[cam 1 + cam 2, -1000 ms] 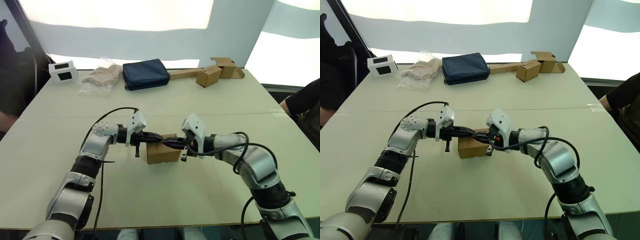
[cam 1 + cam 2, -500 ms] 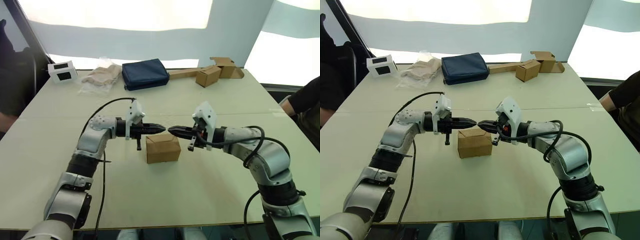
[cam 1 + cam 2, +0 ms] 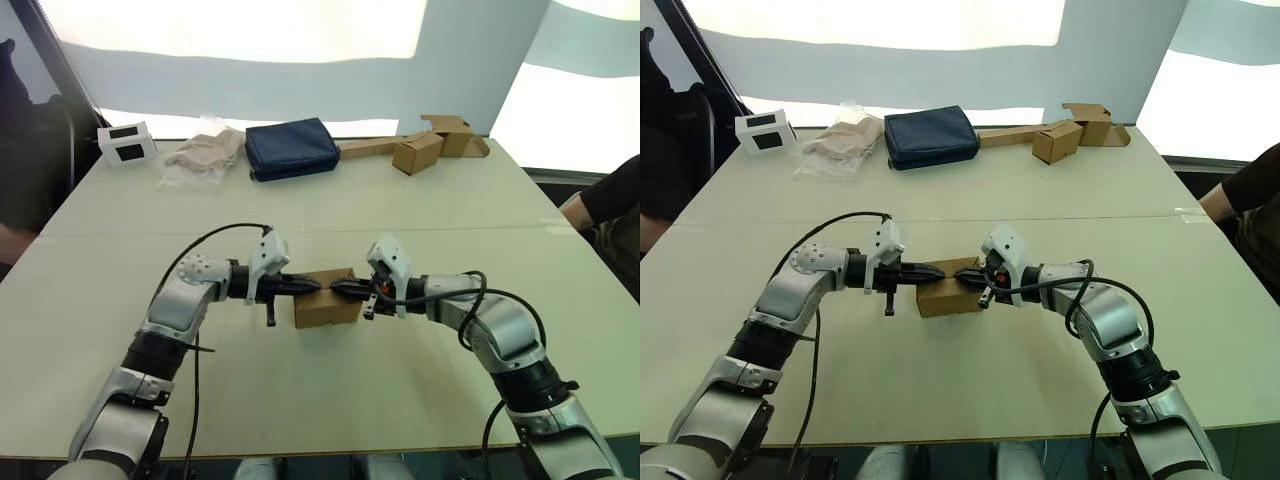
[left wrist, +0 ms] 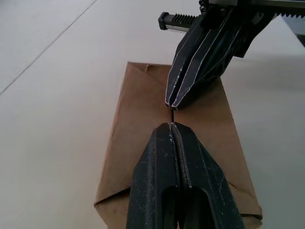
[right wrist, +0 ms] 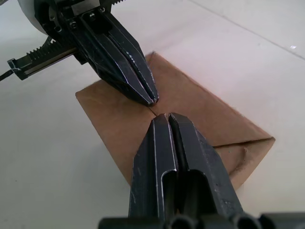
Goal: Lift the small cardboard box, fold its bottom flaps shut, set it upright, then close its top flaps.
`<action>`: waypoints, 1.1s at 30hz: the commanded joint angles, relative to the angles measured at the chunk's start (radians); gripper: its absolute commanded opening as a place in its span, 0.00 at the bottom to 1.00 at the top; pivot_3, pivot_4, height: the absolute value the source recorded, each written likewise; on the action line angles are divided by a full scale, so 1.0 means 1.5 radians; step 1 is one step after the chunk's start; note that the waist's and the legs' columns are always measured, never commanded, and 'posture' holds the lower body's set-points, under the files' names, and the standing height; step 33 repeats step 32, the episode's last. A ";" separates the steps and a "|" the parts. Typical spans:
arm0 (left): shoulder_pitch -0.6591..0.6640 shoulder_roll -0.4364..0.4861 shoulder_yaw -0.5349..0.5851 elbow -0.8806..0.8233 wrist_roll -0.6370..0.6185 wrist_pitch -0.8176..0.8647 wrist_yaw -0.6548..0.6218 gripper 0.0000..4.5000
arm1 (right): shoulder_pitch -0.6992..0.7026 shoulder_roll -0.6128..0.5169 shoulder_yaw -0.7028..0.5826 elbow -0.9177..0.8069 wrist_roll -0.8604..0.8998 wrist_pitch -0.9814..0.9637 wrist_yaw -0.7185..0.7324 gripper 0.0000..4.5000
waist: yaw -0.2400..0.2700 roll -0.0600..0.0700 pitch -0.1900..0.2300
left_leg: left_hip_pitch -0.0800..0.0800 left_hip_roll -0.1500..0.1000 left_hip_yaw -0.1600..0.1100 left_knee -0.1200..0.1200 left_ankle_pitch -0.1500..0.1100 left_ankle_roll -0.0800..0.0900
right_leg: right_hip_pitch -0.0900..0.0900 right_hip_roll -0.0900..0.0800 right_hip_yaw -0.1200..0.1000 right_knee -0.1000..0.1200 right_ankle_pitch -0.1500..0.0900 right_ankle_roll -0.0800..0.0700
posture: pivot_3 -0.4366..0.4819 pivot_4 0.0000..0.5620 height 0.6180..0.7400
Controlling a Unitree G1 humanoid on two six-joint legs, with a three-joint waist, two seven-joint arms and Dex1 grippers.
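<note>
The small cardboard box (image 3: pixel 326 309) stands upright near the middle of the table, plain brown, its top flaps lying flat and meeting along a centre seam (image 4: pixel 172 113). My left gripper (image 3: pixel 316 286) is shut and its tips press down on the top from the left. From the right, my right gripper (image 3: pixel 334 288) is shut too, tips on the same top face. The two tips nearly touch each other over the seam, as the left wrist view (image 4: pixel 171 125) and right wrist view (image 5: pixel 167 116) both show.
Along the far edge lie a white device (image 3: pixel 126 142), a clear bag (image 3: pixel 204 153), a dark blue pouch (image 3: pixel 291 147) and two paler boxes on a cardboard strip (image 3: pixel 420 147). A person's sleeve (image 3: pixel 608 205) shows at the right edge. Bare table surrounds the box.
Both grippers, which hovered tip to tip above the box half a second ago, have come down onto its top flaps. The box stays in place.
</note>
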 commanded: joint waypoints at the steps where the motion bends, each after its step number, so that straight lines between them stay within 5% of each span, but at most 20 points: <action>1: 0.005 0.000 -0.005 0.017 0.016 -0.002 0.020 0.00 | 0.005 0.004 0.004 0.011 -0.013 -0.018 0.005 0.00 | 0.000 0.000 0.000 | 0.001 0.000 0.000 0.000 0.000 0.000 | 0.001 0.000 0.000 0.000 0.000 -0.001 | 0.48 0.27 1.00; 10: 0.000 0.021 0.111 -0.135 -0.104 0.098 0.068 0.00 | -0.043 -0.018 -0.115 -0.145 0.109 0.083 -0.008 0.00 | 0.000 0.000 0.000 | -0.002 0.001 -0.001 0.000 0.000 0.000 | -0.002 0.000 0.000 0.000 0.000 0.000 | 0.48 0.27 1.00; 17: 0.024 0.102 0.199 -0.260 -0.212 0.225 0.081 0.00 | -0.036 -0.110 -0.182 -0.231 0.177 0.158 0.000 0.00 | 0.000 0.000 0.000 | -0.002 0.001 -0.001 -0.001 0.000 0.000 | -0.002 0.000 0.000 0.000 0.000 0.000 | 0.48 0.27 1.00; 24: 0.140 0.236 0.256 -0.342 -0.242 0.248 0.040 0.00 | 0.065 -0.220 -0.263 -0.305 0.238 0.208 0.021 0.00 | 0.000 0.000 0.000 | -0.001 0.001 -0.001 -0.001 0.000 0.000 | -0.001 -0.001 0.000 -0.001 -0.001 -0.002 | 0.48 0.27 1.00; 33: 0.285 0.267 0.324 -0.418 -0.282 0.285 0.077 0.00 | 0.164 -0.312 -0.357 -0.334 0.289 0.226 0.051 0.00 | 0.000 -0.001 0.001 | 0.000 0.002 0.000 0.000 0.000 0.000 | 0.000 -0.002 0.000 -0.002 -0.002 -0.003 | 0.48 0.27 1.00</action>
